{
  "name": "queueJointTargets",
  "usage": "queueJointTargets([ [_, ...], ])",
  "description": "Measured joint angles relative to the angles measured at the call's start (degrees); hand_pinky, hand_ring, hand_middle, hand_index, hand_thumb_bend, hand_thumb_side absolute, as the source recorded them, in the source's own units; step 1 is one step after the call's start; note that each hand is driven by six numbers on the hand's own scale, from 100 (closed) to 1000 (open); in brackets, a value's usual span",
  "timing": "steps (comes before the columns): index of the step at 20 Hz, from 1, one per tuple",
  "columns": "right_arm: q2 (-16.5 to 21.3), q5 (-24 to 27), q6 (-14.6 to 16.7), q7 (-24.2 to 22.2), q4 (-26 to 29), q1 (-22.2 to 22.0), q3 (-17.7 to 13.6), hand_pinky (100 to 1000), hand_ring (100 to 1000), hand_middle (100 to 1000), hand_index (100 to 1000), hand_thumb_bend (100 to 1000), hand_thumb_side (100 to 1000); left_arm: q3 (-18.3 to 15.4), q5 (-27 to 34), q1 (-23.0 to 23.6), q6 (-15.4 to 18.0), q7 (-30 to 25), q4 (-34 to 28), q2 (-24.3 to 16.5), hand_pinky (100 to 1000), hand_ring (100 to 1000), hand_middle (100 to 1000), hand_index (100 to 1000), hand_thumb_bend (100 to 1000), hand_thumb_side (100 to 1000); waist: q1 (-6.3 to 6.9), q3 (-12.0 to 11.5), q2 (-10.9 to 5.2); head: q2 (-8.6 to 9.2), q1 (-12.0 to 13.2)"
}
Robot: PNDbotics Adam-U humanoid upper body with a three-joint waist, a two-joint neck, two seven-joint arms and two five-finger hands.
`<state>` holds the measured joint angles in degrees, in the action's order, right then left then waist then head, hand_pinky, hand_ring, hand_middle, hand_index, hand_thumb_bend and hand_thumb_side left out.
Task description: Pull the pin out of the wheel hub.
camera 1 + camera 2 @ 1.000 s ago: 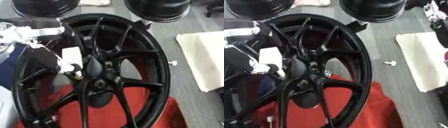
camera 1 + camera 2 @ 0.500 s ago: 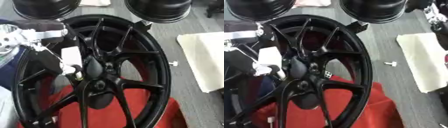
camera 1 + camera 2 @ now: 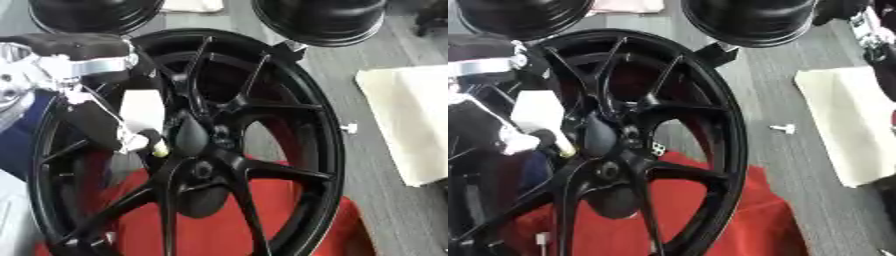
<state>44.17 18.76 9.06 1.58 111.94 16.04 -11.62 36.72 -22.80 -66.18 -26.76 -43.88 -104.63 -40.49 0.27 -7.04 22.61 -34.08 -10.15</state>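
A: Grey floor, a red cloth (image 3: 262, 220) spread on it, the hub (image 3: 188, 145) lying on the cloth. Two more black rims sit at the far edge and a pale mat (image 3: 407, 120) lies off to the right. What does the left eye give you?

B: The left hand (image 3: 131, 125) comes in from the left, over the spokes, its fingers curled down toward the hub's centre. At their tips is a small yellowish piece, the pin's tip as I read it (its head is a big white block, in plain view). It sits just left of the centre boss.

A: So the hand is pinching it?

B: It looks clenched on the pin, yes. I judge the pin's long axis runs into the hub face, tilted a little toward the hand, so the pull should go back along that line, up and to the left.

A: And the right eye?

B: Same hold from a shifted angle: the pin (image 3: 564, 148) shows as a white block with a pale tip between the fingers and the boss. A small white bit (image 3: 781, 128) lies on the floor, well apart on the right.

A: The right hand?

B: At the top right edge of the right eye's view, away from the hub. Only the left one is at the pin.
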Motion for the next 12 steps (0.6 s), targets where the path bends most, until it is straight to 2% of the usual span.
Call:
queueJointTargets([
  [5,-0.06,0.0,-0.04,0.1,0.0,-0.09,-0.01,785,591,544,664,100,544,-2.45,1.1,-0.72,-0.2,0.2,-2.81,-1.14,767,724,589,399,100,125,-0.02,-0.05,-0.01,0.0,0.06],
  [12,-0.06,0.05,0.04,0.28,0.0,-0.15,-0.01,785,591,545,664,100,543,-8.61,4.61,-1.9,-2.17,2.17,-6.74,-2.74,753,713,568,384,100,140,-0.1,-0.05,-0.19,-0.08,0.27],
])
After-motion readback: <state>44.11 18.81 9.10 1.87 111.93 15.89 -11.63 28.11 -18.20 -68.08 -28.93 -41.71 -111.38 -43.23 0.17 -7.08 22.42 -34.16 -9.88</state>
